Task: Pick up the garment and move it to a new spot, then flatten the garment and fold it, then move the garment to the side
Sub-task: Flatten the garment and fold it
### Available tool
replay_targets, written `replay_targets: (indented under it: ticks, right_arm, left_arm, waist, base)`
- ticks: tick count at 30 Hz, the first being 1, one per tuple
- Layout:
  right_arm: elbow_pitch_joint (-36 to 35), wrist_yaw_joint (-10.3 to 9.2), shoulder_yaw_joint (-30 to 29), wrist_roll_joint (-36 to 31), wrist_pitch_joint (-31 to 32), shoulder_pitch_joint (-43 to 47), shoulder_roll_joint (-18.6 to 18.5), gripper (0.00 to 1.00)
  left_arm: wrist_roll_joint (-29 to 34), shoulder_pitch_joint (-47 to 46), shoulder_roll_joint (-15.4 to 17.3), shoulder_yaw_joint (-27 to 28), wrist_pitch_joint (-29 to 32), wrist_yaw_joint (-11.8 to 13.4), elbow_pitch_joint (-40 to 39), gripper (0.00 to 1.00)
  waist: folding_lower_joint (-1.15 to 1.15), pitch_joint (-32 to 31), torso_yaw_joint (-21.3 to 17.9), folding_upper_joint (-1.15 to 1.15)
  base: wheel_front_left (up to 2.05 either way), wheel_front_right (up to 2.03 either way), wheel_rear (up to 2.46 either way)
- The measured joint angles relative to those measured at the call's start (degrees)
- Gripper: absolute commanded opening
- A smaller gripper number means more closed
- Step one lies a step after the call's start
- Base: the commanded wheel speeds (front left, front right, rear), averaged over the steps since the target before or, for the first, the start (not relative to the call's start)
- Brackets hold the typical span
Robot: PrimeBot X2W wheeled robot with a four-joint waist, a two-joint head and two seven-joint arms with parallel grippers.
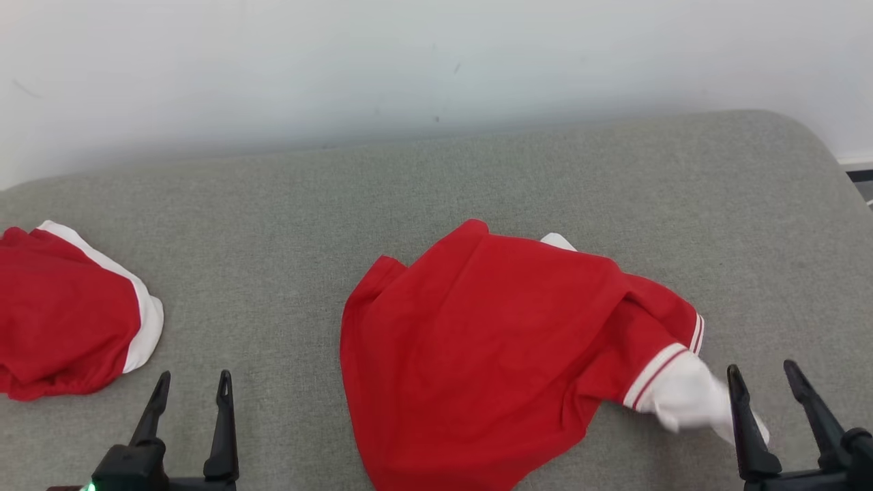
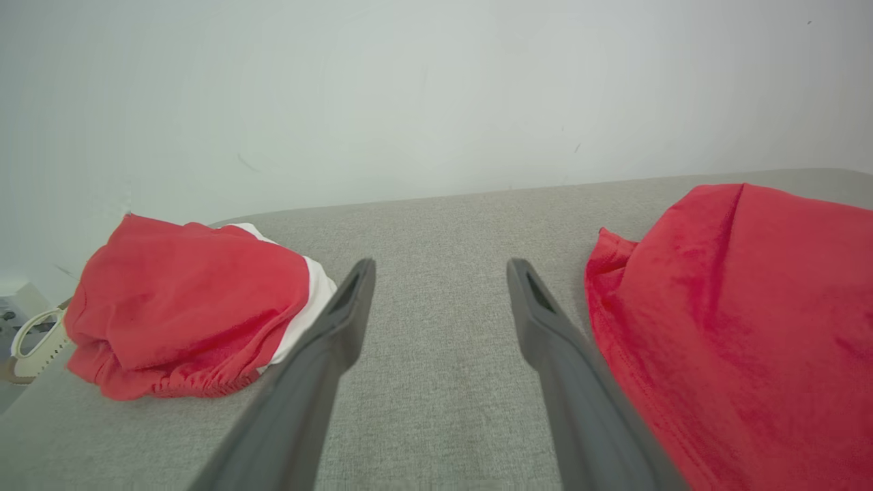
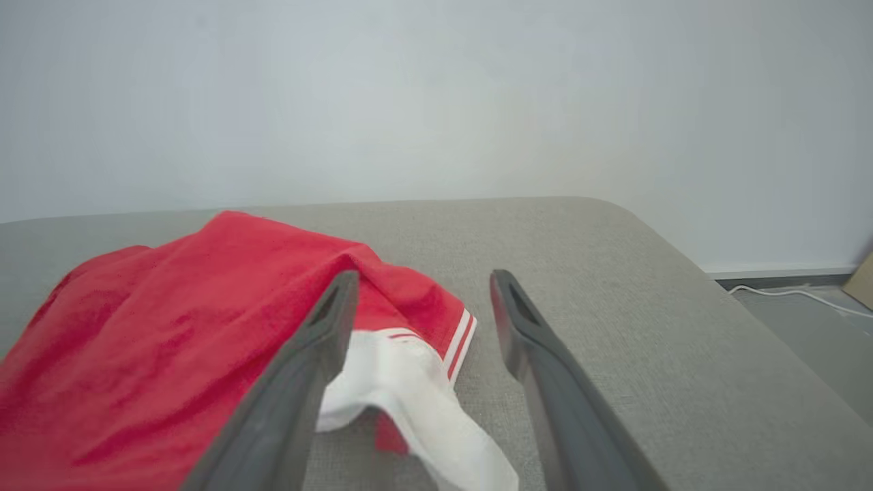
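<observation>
The garment [image 1: 491,327], a red shirt with white sleeves edged in red stripes, lies crumpled in the middle of the grey cushioned surface [image 1: 286,225]. Its white sleeve [image 1: 682,395] trails toward the lower right and looks blurred. My right gripper [image 1: 762,372] stands open beside that sleeve. In the right wrist view the sleeve [image 3: 409,389] lies loose on the cushion between the right gripper's [image 3: 423,279] spread fingers, which do not pinch it. My left gripper [image 1: 194,378] is open over bare cushion, left of the garment [image 2: 736,307]. The left gripper [image 2: 442,266] holds nothing.
A second red-and-white garment [image 1: 61,320] lies bunched at the far left [image 2: 191,293]. A pale wall [image 1: 436,61] runs behind the cushion. The cushion's rounded right edge drops to a floor with a white cable [image 3: 791,293]. Grey cushion lies bare between the two garments.
</observation>
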Motion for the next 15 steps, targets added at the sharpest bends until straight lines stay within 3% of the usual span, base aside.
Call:
replay_targets:
  ticks: [8,15]
  right_arm:
    - [-8.5,0.00,-1.4,-1.3,2.5,1.2,0.4,1.00]
    - [-8.4,0.00,-1.2,-2.2,2.7,-1.0,2.7,1.00]
  left_arm:
    - [0.0,1.6,0.3,-0.1,0.3,0.7,-1.3,1.00]
    - [0.3,2.3,0.8,-0.5,0.5,1.5,-2.9,1.00]
  waist:
    - [0.00,-2.3,0.9,0.00]
    - [0.00,-4.0,1.8,0.00]
  base:
    - [0.00,0.00,0.00]
    - [0.00,0.00,0.00]
